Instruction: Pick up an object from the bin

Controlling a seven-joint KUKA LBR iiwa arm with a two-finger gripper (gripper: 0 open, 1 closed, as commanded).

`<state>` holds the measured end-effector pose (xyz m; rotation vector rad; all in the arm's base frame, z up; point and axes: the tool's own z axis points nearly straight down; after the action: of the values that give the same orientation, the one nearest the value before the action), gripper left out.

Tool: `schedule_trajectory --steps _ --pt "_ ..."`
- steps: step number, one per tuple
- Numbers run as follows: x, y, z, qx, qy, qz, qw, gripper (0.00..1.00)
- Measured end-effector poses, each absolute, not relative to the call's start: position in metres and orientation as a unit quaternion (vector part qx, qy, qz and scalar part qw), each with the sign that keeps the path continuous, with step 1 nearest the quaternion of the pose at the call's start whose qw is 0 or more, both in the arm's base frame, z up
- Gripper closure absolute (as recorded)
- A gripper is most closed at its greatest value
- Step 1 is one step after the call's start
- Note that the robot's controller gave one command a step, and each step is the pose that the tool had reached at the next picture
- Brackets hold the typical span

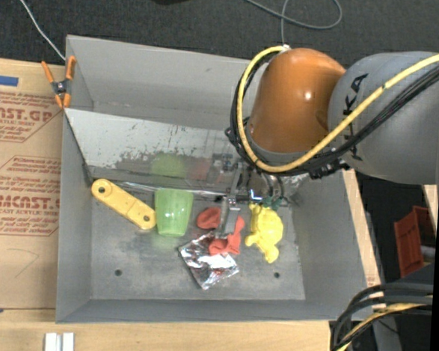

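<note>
On my own grey metal arm link (402, 139) I can read the black capitals "KA", set slantwise. The flat brown cardboard sheet (15, 262) lying left of the grey metal bin (74, 221) carries red print in two blocks. The upper block reads "CAST.GP" in big letters, cut off by the edge, with "ACRYLIC SHEET" small beneath. The lower block's big word ends in "CAST", and the small line under it ends in "CAST ACRYLIC SHEET". The finer lines I cannot make out
</note>
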<state>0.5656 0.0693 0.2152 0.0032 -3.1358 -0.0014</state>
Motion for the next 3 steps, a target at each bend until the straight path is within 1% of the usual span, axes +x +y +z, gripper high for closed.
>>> schedule_trajectory --steps 1,2,3 --pt "0.567 0.069 0.220 0.000 -1.000 -0.001 -0.001 0.00" --pt "0.526 0.037 0.112 0.033 -0.999 0.000 0.000 0.00" --pt "0.558 0.042 0.071 0.014 -1.000 -0.002 -0.003 1.00"
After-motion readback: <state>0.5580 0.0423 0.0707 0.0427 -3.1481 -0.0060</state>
